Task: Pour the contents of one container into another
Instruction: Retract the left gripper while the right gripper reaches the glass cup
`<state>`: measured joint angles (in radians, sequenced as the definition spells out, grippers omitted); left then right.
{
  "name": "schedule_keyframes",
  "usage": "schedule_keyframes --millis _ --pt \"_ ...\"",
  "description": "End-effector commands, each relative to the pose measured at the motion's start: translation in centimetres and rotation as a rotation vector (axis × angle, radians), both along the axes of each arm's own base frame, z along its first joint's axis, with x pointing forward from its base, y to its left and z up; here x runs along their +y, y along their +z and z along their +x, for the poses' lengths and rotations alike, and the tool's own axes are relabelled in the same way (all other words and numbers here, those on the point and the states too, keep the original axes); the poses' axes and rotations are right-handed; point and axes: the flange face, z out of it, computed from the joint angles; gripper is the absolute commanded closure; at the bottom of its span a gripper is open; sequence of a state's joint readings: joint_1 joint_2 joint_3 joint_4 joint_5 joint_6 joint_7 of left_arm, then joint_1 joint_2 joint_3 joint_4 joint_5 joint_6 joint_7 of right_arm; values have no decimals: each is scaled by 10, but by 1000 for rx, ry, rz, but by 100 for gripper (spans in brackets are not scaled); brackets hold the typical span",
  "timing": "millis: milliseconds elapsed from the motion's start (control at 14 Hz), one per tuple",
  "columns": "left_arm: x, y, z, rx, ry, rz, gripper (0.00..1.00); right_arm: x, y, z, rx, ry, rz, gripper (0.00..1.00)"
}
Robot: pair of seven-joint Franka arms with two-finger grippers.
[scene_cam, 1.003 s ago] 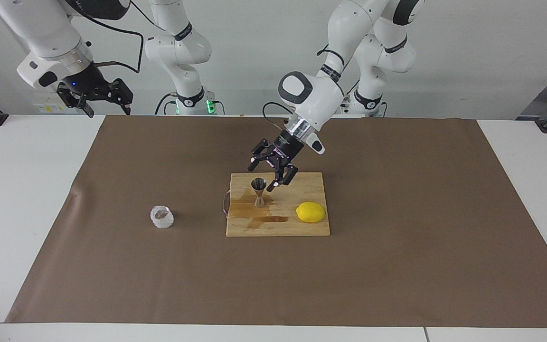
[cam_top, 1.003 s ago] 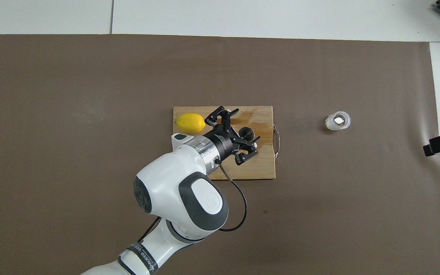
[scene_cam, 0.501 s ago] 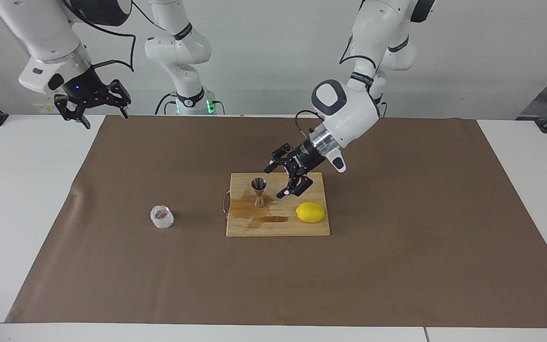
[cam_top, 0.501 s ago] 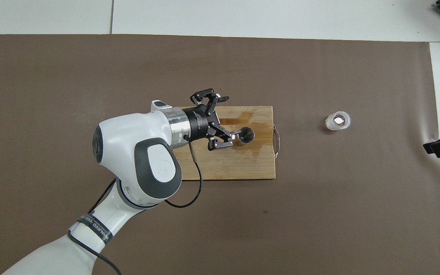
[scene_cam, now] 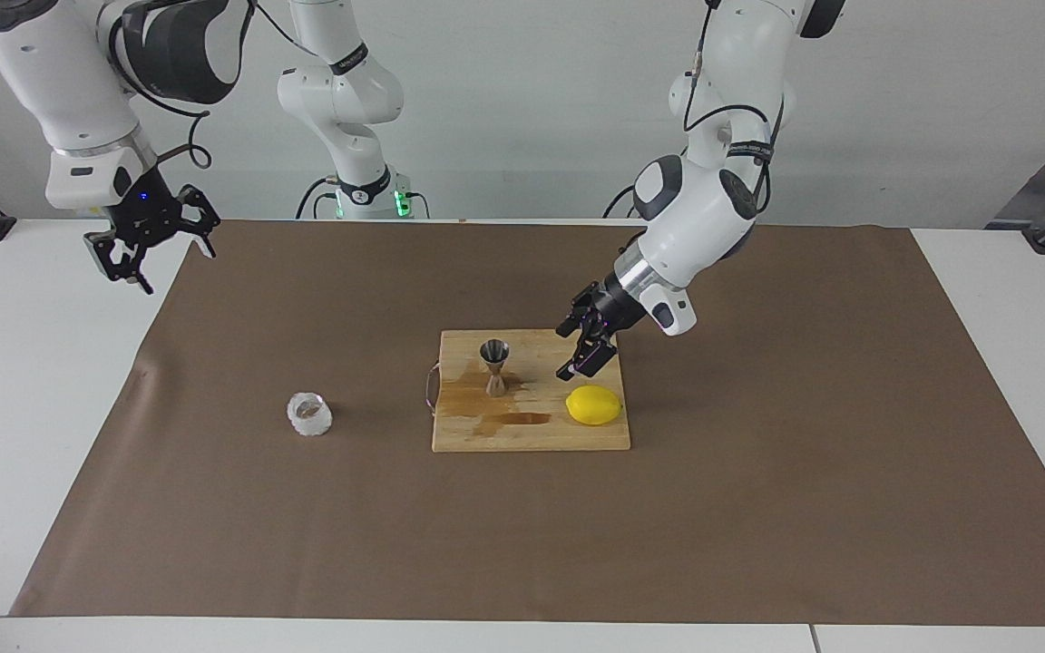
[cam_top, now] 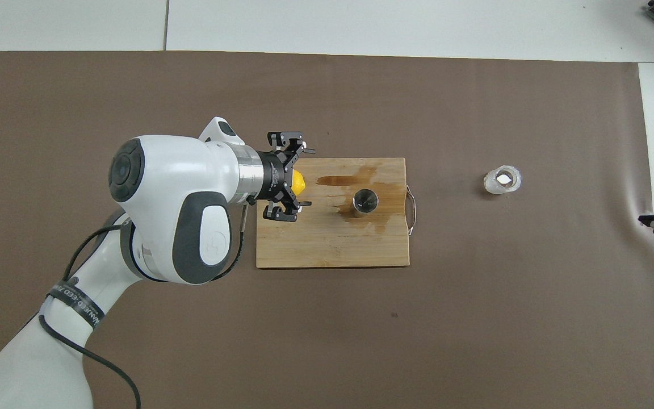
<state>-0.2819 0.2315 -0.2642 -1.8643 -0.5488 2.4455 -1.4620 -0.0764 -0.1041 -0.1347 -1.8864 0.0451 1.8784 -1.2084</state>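
Your left gripper (scene_cam: 582, 353) hangs wide, holding nothing, over board's (scene_cam: 532, 437) lemon (scene_cam: 593, 404) end. Steel jigger (scene_cam: 494, 366) stands upright mid-board, wet stains around it. Glass cup (scene_cam: 309, 414) sits alone on mat toward right arm's end, so you likely fetch it next. Right gripper (scene_cam: 149, 247) moves, open wide, above surface's (scene_cam: 33, 381) corner. No readable writing.

White table (scene_cam: 33, 381), brown mat (scene_cam: 758, 472)

Wooden cutting board (scene_cam: 577, 435) (cam_top: 327, 250), metal handle toward the right arm's end, wet stains on its surface, on brown paper mat (scene_cam: 758, 508) (cam_top: 474, 318). Lemon (scene_cam: 593, 404) (cam_top: 300, 182) on board. White table (scene_cam: 24, 408) (cam_top: 361, 23).
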Motion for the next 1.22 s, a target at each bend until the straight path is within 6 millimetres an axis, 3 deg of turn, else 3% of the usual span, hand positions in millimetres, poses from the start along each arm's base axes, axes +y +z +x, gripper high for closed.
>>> schedule_keyframes --millis 0,143,286,645,1003,1146 --pt "23 20 12 -60 -112 161 0 -22 -43 9 6 149 99 0" --pt "43 29 19 -60 -136 235 0 -25 -71 16 34 277 140 0" --pt "55 41 24 -107 -249 346 0 -35 -116 26 26 346 267 0" --pt "86 49 21 -197 -669 553 0 -22 -177 49 -37 399 401 0" --pt "173 71 26 -231 -1016 586 0 -8 -259 63 -43 274 604 0" --pt "197 80 25 -235 -1067 591 0 -3 -263 65 -53 272 623 0"
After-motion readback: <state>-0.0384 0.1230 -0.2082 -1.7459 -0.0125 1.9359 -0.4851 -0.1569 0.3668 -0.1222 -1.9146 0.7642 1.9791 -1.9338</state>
